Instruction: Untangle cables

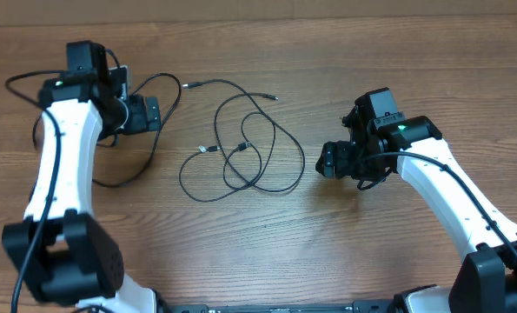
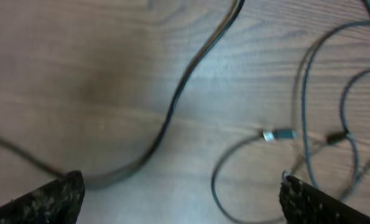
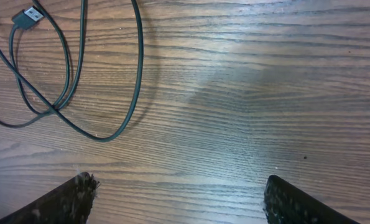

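midway across the table (image 1: 267,252) the cables (image 1: 243,149) lie looped over each other, left gripper (image 1: 147,113) and right gripper (image 1: 330,160) both spread wide and empty, so i'd pinch one free plug end (image 1: 188,85) and draw it outward slowly.

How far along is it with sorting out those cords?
Barely started, by the look of it. The cables lie in crossed loops mid-table. Nothing is in hand: the left gripper and right gripper are both open and empty, one on each side. Pulling the crossed cords apart is still left to do.
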